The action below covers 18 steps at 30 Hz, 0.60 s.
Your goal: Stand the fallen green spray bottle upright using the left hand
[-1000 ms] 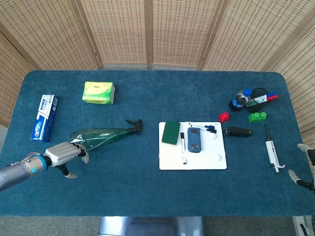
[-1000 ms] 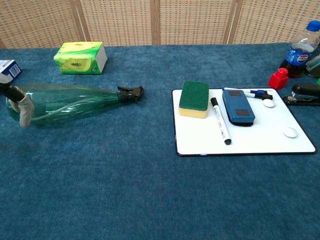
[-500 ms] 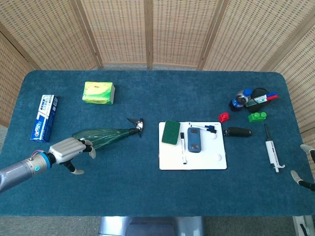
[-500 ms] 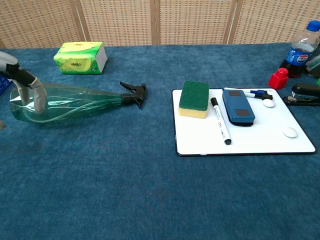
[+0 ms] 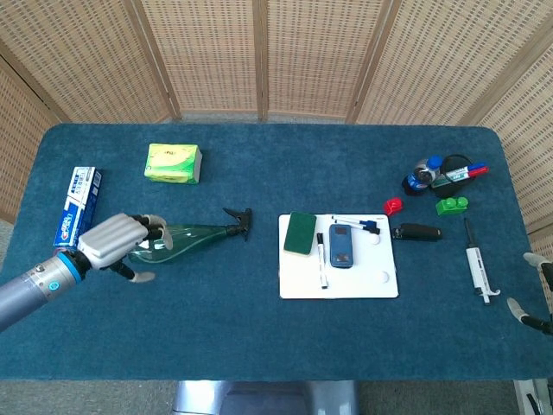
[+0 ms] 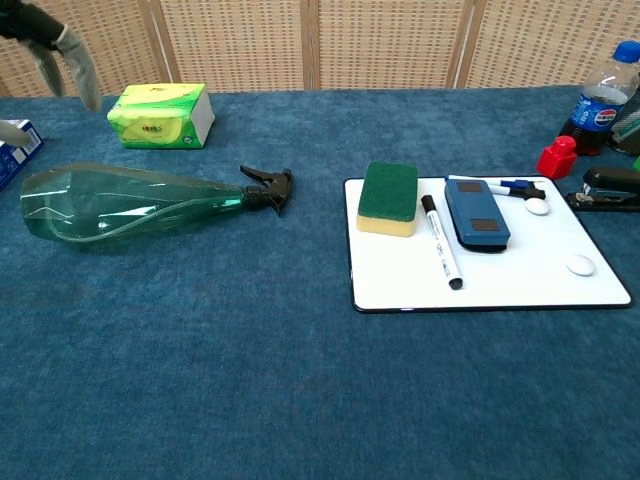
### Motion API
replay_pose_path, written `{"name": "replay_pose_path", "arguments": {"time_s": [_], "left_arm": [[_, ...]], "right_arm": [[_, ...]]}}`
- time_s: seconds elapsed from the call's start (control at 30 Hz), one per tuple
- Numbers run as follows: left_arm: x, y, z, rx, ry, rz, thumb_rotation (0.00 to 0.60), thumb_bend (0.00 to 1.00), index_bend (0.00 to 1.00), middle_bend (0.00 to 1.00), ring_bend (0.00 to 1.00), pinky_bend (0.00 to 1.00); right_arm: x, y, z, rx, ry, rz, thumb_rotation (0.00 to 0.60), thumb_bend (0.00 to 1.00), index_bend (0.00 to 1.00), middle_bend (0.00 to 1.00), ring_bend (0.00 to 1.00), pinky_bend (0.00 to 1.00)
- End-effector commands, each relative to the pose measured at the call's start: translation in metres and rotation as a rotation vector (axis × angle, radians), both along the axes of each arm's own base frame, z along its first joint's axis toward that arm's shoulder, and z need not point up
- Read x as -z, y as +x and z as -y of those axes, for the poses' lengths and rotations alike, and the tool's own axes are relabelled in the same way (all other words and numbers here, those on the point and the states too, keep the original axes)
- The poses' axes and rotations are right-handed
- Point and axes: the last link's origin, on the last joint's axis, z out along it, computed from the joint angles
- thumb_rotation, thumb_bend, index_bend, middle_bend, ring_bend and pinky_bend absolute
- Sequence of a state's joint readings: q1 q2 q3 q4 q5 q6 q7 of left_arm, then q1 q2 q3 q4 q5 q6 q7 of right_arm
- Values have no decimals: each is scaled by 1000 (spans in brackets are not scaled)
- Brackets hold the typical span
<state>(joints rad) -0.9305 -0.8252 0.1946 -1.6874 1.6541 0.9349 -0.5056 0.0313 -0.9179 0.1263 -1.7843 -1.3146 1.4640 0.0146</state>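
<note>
The left hand (image 5: 117,239) hovers over the fat base end of the green spray bottle (image 6: 130,203), fingers spread and holding nothing; in the chest view only its fingertips (image 6: 75,52) show at the top left corner, well above the bottle, so it is not touching. The bottle lies on its side on the blue counter (image 5: 259,337), base toward the left edge, black trigger head (image 6: 268,188) pointing toward the white board (image 5: 380,290), with the toothpaste box (image 5: 77,207) just beyond the hand and the green tissue pack (image 5: 174,162) farther back. It looks clear, thin-walled and empty, so probably light, smooth and a little springy under pressure; being round, it may roll or slide away on the cloth if pushed from one side. The best hold is likely a wrap around the wide body near the base, then a pivot up onto that base. The right hand (image 5: 537,294) barely shows at the right edge; its fingers are spread.
</note>
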Motion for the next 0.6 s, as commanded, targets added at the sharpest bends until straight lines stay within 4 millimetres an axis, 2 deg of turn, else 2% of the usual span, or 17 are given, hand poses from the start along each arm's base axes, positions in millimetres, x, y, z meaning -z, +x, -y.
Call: {"name": "replay_pose_path", "arguments": {"time_s": [0.03, 0.17, 0.33, 0.4, 0.47, 0.53, 0.6], "left_arm": [[-5, 5, -17, 26, 122, -114, 546, 277, 348, 327, 223, 306], [5, 4, -29, 37, 198, -204, 544, 277, 331, 299, 215, 305], [22, 4, -38, -2, 207, -277, 542, 276, 317, 273, 210, 301], [29, 6, -42, -10, 207, -302, 522, 276, 306, 259, 201, 296], [37, 10, -47, -8, 211, -323, 464, 276, 300, 245, 185, 288], [44, 13, -49, -6, 210, -339, 349, 276, 296, 234, 170, 279], [53, 17, -51, -16, 197, -341, 261, 276, 294, 229, 162, 273]], "right_arm": [[0, -1, -1, -1, -3, 3, 600, 281, 230, 307, 74, 161], [0, -2, -2, -1, -6, 7, 600, 281, 229, 307, 74, 161], [0, -2, -1, -10, -4, 9, 600, 283, 229, 307, 74, 161], [0, -2, -1, -11, -3, 10, 600, 282, 229, 307, 74, 161], [1, -2, -1, -12, -3, 10, 600, 281, 229, 307, 74, 161], [1, -1, 0, -13, -3, 11, 600, 280, 229, 307, 74, 161], [0, -1, 0, -15, -5, 10, 600, 280, 229, 307, 74, 161]]}}
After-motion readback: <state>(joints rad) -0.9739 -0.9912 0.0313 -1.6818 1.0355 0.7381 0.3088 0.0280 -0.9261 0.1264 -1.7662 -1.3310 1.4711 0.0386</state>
